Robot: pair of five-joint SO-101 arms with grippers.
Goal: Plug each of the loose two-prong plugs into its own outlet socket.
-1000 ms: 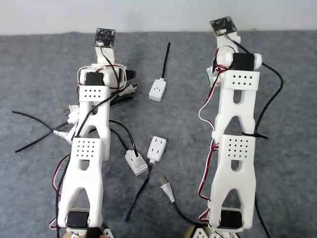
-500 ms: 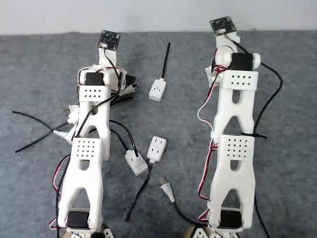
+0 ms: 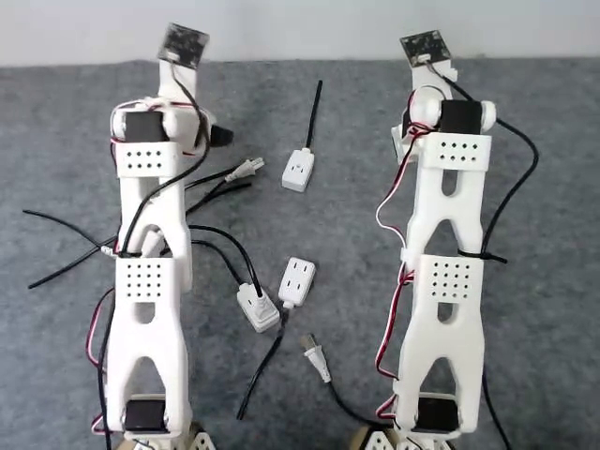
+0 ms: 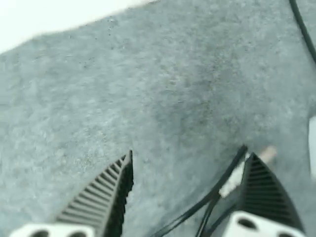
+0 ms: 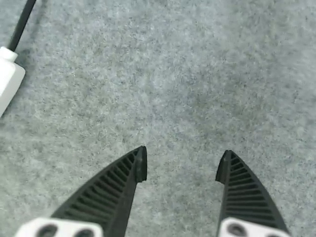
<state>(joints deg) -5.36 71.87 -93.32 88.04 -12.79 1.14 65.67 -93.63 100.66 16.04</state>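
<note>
The job is barely begun on the grey-carpeted desk [image 3: 553, 328]. At the left, the left claw [image 4: 190, 157] hangs wide open and empty over bare carpet at the far end of the desk. One loose plug [image 3: 247, 169] lies just beside it on its black cord, prongs free. Nearer the arms' bases, a white block [image 3: 259, 307] has two black cords coming to it from its far side. It looks like one plug already seated in a socket, though the join is too small to confirm. Just beside it the near socket [image 3: 297, 281] lies face up with nothing in it. The far socket [image 3: 298, 169], close to the first plug, is likewise unfilled. A second loose plug [image 3: 315, 357] rests near the front edge between the two arms, well apart from either claw. At the right, the right claw [image 5: 184, 150] is also spread open, gripping nothing. By this reckoning two plugs and two sockets await pairing, and neither plug is picked up yet.
</note>
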